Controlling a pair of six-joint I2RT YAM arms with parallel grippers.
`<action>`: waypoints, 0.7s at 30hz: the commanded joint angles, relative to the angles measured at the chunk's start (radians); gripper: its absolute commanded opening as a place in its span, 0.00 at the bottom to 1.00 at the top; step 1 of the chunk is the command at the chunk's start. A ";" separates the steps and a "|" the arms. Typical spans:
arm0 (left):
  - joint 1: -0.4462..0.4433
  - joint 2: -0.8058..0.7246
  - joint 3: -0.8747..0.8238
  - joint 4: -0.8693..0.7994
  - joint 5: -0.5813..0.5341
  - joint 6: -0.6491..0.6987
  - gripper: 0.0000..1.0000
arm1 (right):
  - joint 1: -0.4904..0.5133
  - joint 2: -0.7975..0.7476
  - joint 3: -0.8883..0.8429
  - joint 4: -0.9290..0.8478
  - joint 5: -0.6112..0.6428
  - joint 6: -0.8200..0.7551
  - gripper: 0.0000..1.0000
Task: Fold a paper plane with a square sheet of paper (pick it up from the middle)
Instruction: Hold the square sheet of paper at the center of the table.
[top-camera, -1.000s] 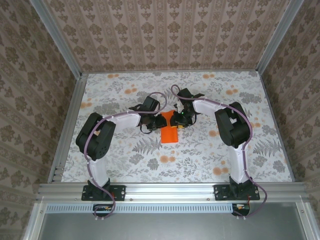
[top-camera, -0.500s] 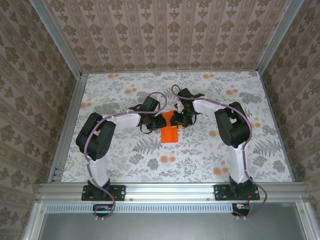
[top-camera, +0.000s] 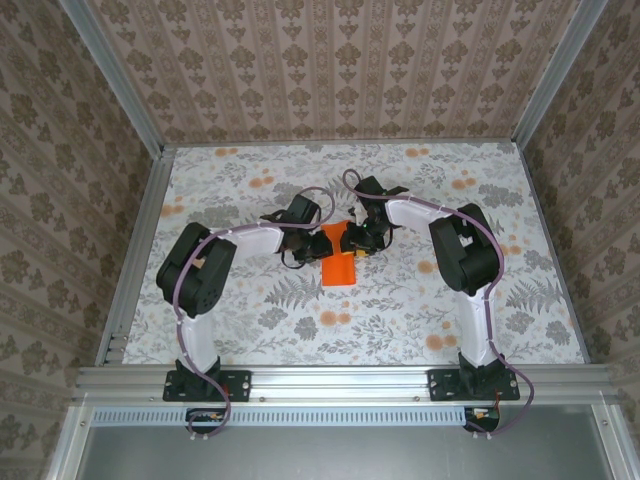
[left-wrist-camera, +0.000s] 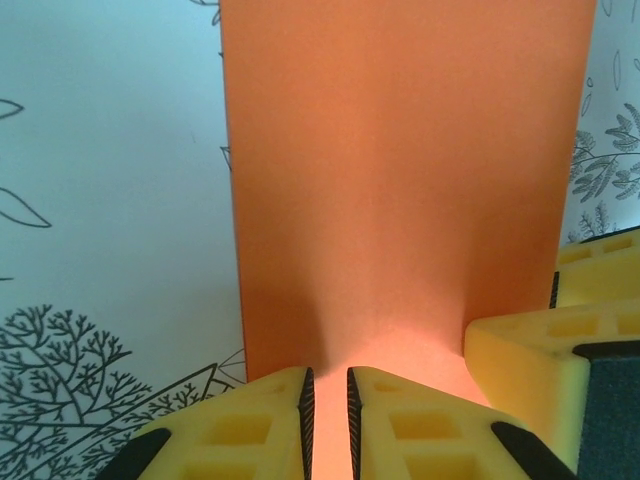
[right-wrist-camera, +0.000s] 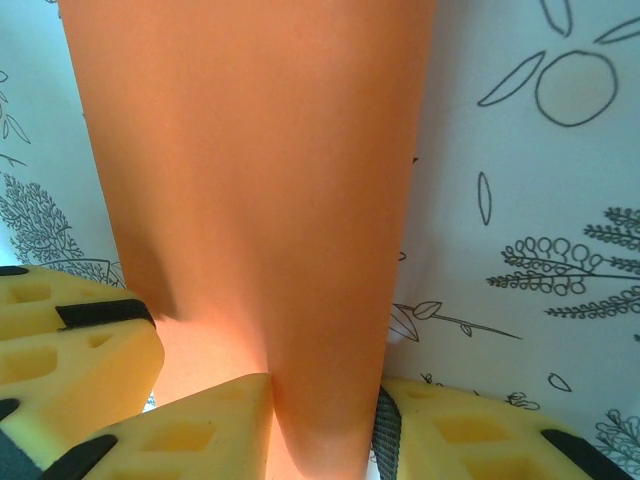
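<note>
Square sheet of paper (top-camera: 340, 268), narrow folded strip, long axis near-to-far

Free table (top-camera: 400, 320) all round; left arm (top-camera: 215, 262) and right arm (top-camera: 455, 250) crowded against the central orange sheet (top-camera: 339, 268)

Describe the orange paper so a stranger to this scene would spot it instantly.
Look at the middle of the floral-printed table, where two robot arms meet. Between the left gripper and right gripper lies a folded sheet of bright orange paper, solid-coloured unlike the pale printed blossoms nearby.
</note>
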 joint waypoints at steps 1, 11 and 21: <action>-0.002 0.017 0.030 -0.010 0.015 -0.011 0.18 | -0.004 0.099 -0.033 -0.038 0.106 0.019 0.35; -0.005 0.038 0.029 -0.079 -0.014 -0.012 0.16 | -0.004 0.081 -0.034 -0.039 0.100 0.021 0.35; -0.003 0.065 0.020 -0.130 -0.038 -0.012 0.13 | -0.036 -0.147 -0.087 0.081 0.013 0.058 0.44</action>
